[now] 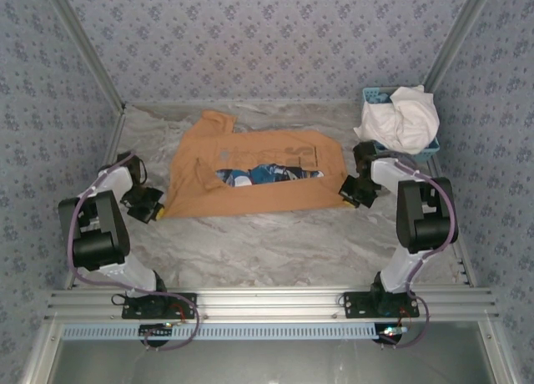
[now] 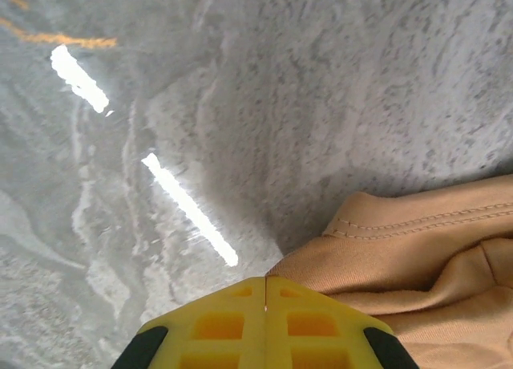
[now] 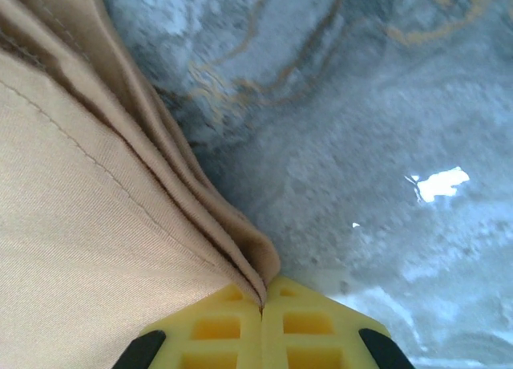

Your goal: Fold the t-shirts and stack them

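Marbled grey bench (image 1: 275,242) between blue patterned walls (image 1: 250,33).
Orange shirt (image 1: 250,163) mid-bench, left end effector (image 1: 154,207) and right end effector (image 1: 350,189) clenched on its 8 and 4 o'clock corners; white shirt (image 1: 409,117) in basket (image 1: 375,94) at 2 o'clock.

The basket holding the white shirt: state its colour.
The basket is light blue, clearest in the top external view.

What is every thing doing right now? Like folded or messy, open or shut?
tan-orange t-shirt: partly folded, flat on the table, print peeking out.
white t-shirt: crumpled, heaped in the basket.
basket: stuffed with the white t-shirt.
left gripper: shut on the tan-orange t-shirt.
right gripper: shut on the tan-orange t-shirt.
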`<action>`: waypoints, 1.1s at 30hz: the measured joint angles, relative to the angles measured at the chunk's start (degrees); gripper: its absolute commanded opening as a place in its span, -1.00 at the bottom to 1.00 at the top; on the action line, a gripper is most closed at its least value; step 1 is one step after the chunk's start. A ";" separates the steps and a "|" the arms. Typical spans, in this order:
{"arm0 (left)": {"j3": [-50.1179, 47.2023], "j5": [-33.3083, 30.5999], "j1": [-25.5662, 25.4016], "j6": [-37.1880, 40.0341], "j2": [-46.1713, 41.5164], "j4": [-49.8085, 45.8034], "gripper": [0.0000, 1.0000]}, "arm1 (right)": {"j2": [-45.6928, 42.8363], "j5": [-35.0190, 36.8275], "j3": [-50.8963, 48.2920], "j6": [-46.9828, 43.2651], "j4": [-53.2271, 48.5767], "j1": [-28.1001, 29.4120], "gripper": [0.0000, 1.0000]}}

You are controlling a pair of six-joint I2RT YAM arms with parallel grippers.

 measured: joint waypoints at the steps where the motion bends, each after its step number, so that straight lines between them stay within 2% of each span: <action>1: -0.39 -0.35 0.00 0.24 -0.33 -0.35 -1.00 | -0.85 0.50 -0.76 0.28 -0.28 0.11 -1.00; 13: -8.92 -4.09 0.02 1.11 -7.26 -5.64 -1.00 | -14.64 3.65 -12.46 5.57 -6.05 3.28 -1.00; 14: -8.92 -4.28 0.07 1.27 -7.34 -5.92 -1.00 | -15.19 3.63 -13.27 6.10 -6.38 3.56 -0.84; 16: -8.92 -4.70 0.11 1.46 -7.34 -5.92 -0.83 | -15.87 3.61 -14.29 7.10 -7.06 3.80 -0.50; 18: -8.83 -5.29 0.09 1.66 -7.34 -6.23 -0.55 | -16.26 3.85 -14.36 7.78 -7.61 3.80 -0.29; 20: -8.17 -6.43 -0.07 2.16 -7.52 -6.95 -0.26 | -16.87 4.33 -13.81 8.46 -8.31 3.80 -0.19; 22: -6.67 -8.00 -0.87 1.95 -8.31 -8.04 -0.10 | -17.68 5.09 -12.24 8.61 -9.18 3.96 -0.17; 25: -2.67 -9.62 -4.59 1.66 -10.54 -9.44 0.01 | -19.37 6.91 -8.37 8.59 -10.10 4.90 -0.13; 28: 0.83 -8.20 -10.19 0.44 -13.25 -8.57 0.03 | -21.59 7.19 -5.03 7.21 -8.13 7.21 -0.02; 33: 1.01 -0.09 -19.96 -6.08 -12.90 -2.36 0.04 | -20.72 -1.70 -4.26 3.65 2.36 10.64 0.07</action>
